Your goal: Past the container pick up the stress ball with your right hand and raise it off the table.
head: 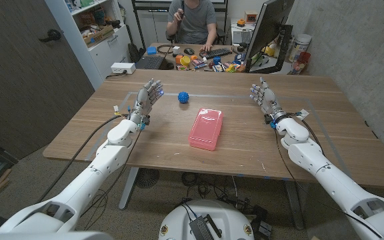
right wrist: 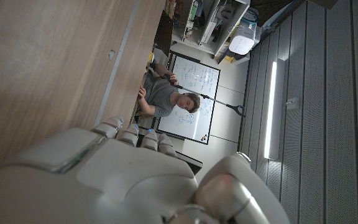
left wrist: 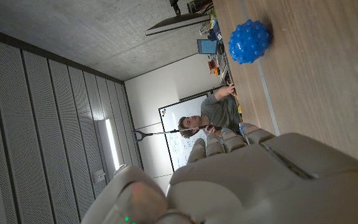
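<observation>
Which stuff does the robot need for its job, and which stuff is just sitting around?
For the job:
- small blue spiky rubber stress ball
- pink rectangular plastic container
- right robot hand, open, holding nothing

Just lying about:
- left robot hand, open, waiting
- white power strip on the table's far left corner
- black computer monitor
- person seated at the cluttered desk

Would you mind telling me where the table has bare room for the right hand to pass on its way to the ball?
Bare wood lies between the right hand and the pink container, and along the far edge past the container to the blue stress ball. It is tighter on the ball's far side, where the left hand stands close.
</observation>
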You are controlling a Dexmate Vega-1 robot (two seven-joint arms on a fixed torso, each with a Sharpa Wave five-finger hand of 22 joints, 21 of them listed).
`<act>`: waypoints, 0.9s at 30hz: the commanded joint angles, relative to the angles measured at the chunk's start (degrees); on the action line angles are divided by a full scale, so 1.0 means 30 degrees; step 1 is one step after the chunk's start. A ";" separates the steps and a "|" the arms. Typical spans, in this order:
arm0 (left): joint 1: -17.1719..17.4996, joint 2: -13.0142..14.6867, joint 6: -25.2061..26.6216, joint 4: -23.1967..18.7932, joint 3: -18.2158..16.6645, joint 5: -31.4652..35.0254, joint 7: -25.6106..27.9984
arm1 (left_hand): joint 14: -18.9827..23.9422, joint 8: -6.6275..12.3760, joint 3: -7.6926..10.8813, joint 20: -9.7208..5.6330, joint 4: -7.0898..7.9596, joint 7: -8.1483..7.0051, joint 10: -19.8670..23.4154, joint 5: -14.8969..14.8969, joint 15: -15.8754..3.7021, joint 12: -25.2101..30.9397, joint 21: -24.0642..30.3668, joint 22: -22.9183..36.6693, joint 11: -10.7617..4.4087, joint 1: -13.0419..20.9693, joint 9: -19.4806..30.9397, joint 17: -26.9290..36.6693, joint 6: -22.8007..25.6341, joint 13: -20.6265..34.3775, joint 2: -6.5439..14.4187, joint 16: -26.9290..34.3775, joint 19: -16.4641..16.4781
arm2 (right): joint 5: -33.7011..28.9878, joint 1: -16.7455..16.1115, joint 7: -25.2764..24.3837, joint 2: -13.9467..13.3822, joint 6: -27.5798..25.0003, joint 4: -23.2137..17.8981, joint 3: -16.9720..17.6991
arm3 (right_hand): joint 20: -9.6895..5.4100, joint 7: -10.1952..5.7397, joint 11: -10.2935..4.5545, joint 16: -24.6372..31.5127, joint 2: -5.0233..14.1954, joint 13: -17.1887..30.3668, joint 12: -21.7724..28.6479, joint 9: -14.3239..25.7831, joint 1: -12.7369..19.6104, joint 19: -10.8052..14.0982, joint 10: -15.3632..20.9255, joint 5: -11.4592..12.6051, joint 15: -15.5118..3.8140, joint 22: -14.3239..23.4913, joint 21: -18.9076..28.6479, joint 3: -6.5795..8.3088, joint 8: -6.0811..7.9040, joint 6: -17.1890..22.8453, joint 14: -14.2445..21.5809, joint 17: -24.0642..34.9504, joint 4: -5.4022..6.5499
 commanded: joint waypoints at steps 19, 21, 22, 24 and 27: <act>0.1577 -1.0445 0.3351 -0.4224 -1.1136 1.0791 -0.6479 | -0.0028 0.0197 0.0160 -0.0386 0.0036 0.0144 0.0172 0.0064 -0.1423 0.0110 0.0019 0.0056 0.0127 0.0151 0.0059 0.0058 0.0381 0.0079 0.0145 0.0081 -0.0019 | -1.3654 0.1067 0.2757 0.1974 -0.1660 -0.2920 0.2819 | 0.0033 -0.0393 -0.0265 -0.0015 0.0084 0.0064 -0.0077 0.0047 0.1571 -0.0220 -0.0134 0.0273 0.0080 0.0026 -0.0429 0.0542 0.0251 -0.0008 -0.0327 -0.0021 -0.1133; 0.1860 -1.0850 0.3172 -0.4681 -1.1321 1.1248 -0.6466 | -0.0060 0.0220 0.0168 -0.0396 0.0035 0.0165 0.0191 0.0063 -0.1410 0.0117 0.0020 0.0056 0.0104 0.0150 0.0059 0.0059 0.0447 0.0079 0.0159 0.0073 -0.0024 | -1.4585 0.1458 0.2724 0.1976 -0.1478 -0.2837 0.2584 | 0.0075 -0.0488 -0.0368 -0.0002 0.0025 0.0065 -0.0051 0.0046 0.2100 -0.0111 -0.0065 0.0370 0.0066 0.0020 -0.0511 0.0695 0.0309 0.0056 -0.0307 -0.0036 -0.1515; 0.1957 -1.1006 0.3141 -0.4863 -1.1411 1.1409 -0.6516 | -0.0059 0.0233 0.0172 -0.0390 0.0035 0.0196 0.0207 0.0062 -0.1410 0.0122 0.0020 0.0056 0.0096 0.0149 0.0059 0.0059 0.0485 0.0079 0.0167 0.0076 -0.0029 | -1.4996 0.1622 0.2707 0.2015 -0.1523 -0.2851 0.2482 | 0.0162 -0.0547 -0.0390 0.0087 -0.0011 0.0065 -0.0023 0.0047 0.2593 0.0077 0.0018 0.0456 -0.0071 0.0019 -0.0554 0.0838 0.0357 0.0121 -0.0045 -0.0043 -0.1869; 0.2102 -1.1270 0.3092 -0.5172 -1.1588 1.1681 -0.6604 | -0.0066 0.0235 0.0180 -0.0386 0.0034 0.0210 0.0195 0.0062 -0.1399 0.0116 0.0021 0.0056 0.0106 0.0150 0.0059 0.0059 0.0497 0.0079 0.0179 0.0078 -0.0031 | -1.5969 0.1968 0.2830 0.1934 -0.1712 -0.2999 0.2159 | 0.0492 -0.0522 -0.0546 0.0318 -0.0063 0.0078 0.0144 0.0049 0.3860 0.0981 0.0512 0.0653 -0.0199 0.0056 -0.0544 0.1169 0.0415 0.0232 0.0905 -0.0010 -0.2781; 0.2225 -1.1619 0.2986 -0.5497 -1.1875 1.1921 -0.6699 | -0.0076 0.0237 0.0192 -0.0378 0.0032 0.0222 0.0206 0.0060 -0.1406 0.0119 0.0019 0.0056 0.0084 0.0153 0.0058 0.0059 0.0517 0.0079 0.0200 0.0079 -0.0045 | -1.7539 0.2473 0.2797 0.1840 -0.1713 -0.3099 0.1578 | 0.1171 -0.0505 -0.0617 0.0388 -0.0137 0.0092 0.0145 0.0055 0.4354 0.1564 0.0566 0.0729 -0.0127 0.0074 -0.0485 0.1253 0.0429 0.0318 0.1346 0.0019 -0.3150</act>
